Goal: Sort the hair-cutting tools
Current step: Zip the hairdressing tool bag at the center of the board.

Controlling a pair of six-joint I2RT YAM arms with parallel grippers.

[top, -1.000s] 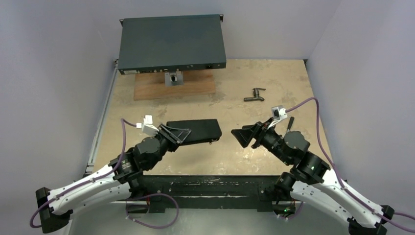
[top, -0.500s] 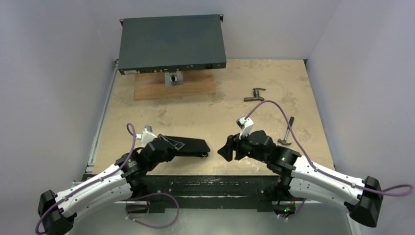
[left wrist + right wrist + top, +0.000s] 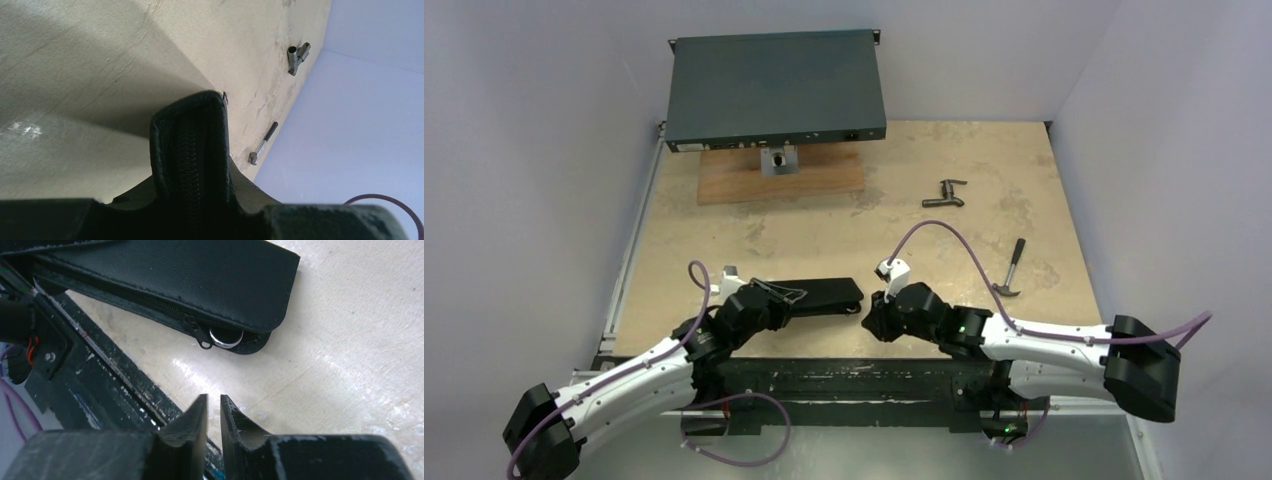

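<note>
Apparently close to the end, judging by the layout. Shows no comb, scissors or clip lying loose anywhere on the table [image 3: 904, 240]. Leaves only the small hammer [image 3: 1010, 268] at the right and the T-shaped metal fitting [image 3: 945, 193] toward the far right out in the open, both well apart from the arms.

Finds a black zip pouch [image 3: 824, 296] held above the table along the near edge, a little left of centre. Has its left end pinched by the left gripper [image 3: 776, 297], jaws closed onto the material, as seen from the left wrist. Puts the right gripper [image 3: 213, 399] just off the pouch's right end, not touching it, jaws narrow with only a slit between them and nothing held.

Reveals, from the right wrist, a zip run shut along most of the pouch, with the zip pull [image 3: 203, 343] near the right end. Shows a silver ring [image 3: 225, 338] peeping from the small gap beside the pull: likely a finger loop of the scissors, though too little shows to be sure.

Suggests the hair-cutting tools sit inside the pouch, hidden; cannot confirm comb or clip. Leaves, on that reading, little to do: tucking the ring in, drawing the pull over the last stretch, letting go of the pouch.

Notes also a dark rack unit [image 3: 774, 88] on a wooden board [image 3: 824, 182] at the far side, clear of both arms.
</note>
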